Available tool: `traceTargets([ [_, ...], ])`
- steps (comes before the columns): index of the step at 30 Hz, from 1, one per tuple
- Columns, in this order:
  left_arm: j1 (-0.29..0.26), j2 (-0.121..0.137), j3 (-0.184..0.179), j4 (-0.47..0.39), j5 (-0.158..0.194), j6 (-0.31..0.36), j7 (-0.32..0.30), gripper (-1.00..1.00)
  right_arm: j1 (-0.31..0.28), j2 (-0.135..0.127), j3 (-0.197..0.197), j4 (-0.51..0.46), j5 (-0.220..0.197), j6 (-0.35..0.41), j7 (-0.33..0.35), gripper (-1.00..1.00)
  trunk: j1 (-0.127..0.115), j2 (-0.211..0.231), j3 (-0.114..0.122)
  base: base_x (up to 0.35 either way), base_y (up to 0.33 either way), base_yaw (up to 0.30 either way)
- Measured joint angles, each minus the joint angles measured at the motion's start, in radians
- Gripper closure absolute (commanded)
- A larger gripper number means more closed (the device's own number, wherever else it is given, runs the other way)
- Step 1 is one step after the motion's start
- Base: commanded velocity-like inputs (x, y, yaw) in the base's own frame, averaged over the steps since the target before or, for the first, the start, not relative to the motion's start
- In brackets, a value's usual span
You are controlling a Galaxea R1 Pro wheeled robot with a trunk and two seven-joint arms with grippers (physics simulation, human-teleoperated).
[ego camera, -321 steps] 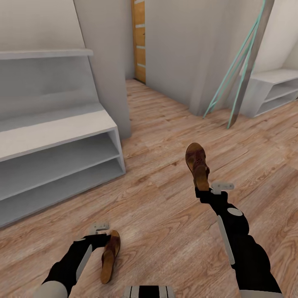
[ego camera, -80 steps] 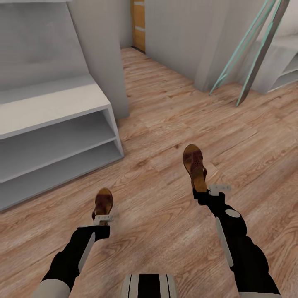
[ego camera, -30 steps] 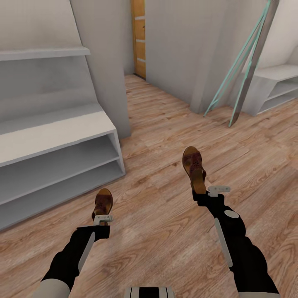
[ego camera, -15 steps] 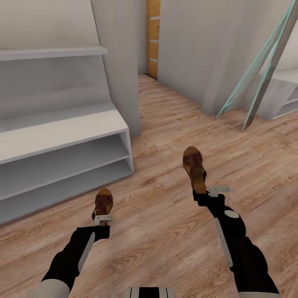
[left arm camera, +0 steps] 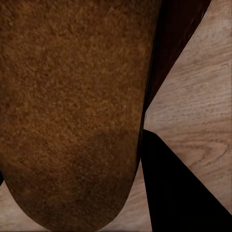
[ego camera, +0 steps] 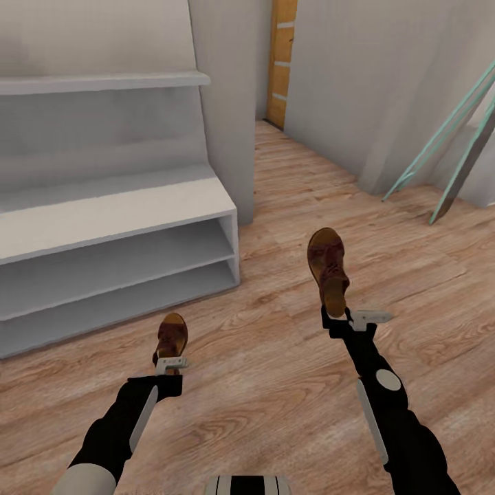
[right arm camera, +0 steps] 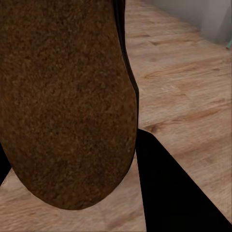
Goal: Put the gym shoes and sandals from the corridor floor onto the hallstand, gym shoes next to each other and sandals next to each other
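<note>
A wood-plank corridor floor (ego camera: 275, 357) stretches toward an orange door (ego camera: 280, 62), with the white-grey hallstand (ego camera: 117, 227) set against the wall at the left, its top and two open tiers bare. A teal-framed stand (ego camera: 447, 144) leans at the far right. One brown sandal (ego camera: 170, 337) is gripped at its heel by the left gripper (ego camera: 170, 363) and held above the floor, near the hallstand's lower corner. The other sandal (ego camera: 328, 269) is clamped at its heel by the right gripper (ego camera: 344, 320), toe pointed away. In the wrist views, each sandal's tan footbed (left arm camera: 72, 111) (right arm camera: 63, 101) is seen close up between dark fingers (left arm camera: 179, 193) (right arm camera: 174, 188).
</note>
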Motion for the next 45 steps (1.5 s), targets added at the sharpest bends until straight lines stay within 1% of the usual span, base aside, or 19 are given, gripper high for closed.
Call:
traceTargets([
  [2, 0.0, 0.0, 0.0, 0.0, 0.0, 0.0, 0.0, 1.0, 0.014, 0.0, 0.0, 0.014, 0.0, -0.019, 0.0, 1.0, 0.0, 0.0, -0.002, 0.0, 0.0, 0.133],
  [5, 0.0, 0.0, 0.001, 0.0, 0.0, 0.0, 0.0, 1.0, 0.05, -0.001, 0.0, 0.063, 0.001, -0.035, 0.0, 1.0, 0.0, 0.0, -0.005, 0.0, 0.0, 0.114],
  [13, 0.0, 0.0, 0.005, -0.001, 0.0, 0.0, -0.005, 1.0, 0.08, -0.001, 0.0, 0.087, 0.001, -0.04, -0.003, 1.0, 0.0, 0.0, -0.013, 0.0, 0.0, 0.084],
  [18, 0.0, 0.0, 0.004, -0.001, 0.001, 0.0, -0.008, 1.0, 0.083, -0.001, 0.0, 0.091, 0.0, -0.039, -0.004, 1.0, 0.0, 0.0, -0.013, -0.05, 0.04, 0.011],
  [29, 0.0, 0.0, 0.003, 0.0, 0.001, 0.0, -0.009, 1.0, 0.083, 0.0, 0.0, 0.091, 0.001, -0.038, -0.004, 1.0, 0.0, 0.0, -0.014, -0.203, 0.166, 0.011],
  [45, 0.0, 0.0, 0.005, 0.0, 0.001, 0.0, -0.009, 1.0, 0.083, 0.0, 0.0, 0.091, 0.001, -0.038, -0.004, 1.0, 0.0, 0.0, -0.019, -0.01, 0.008, 0.25],
])
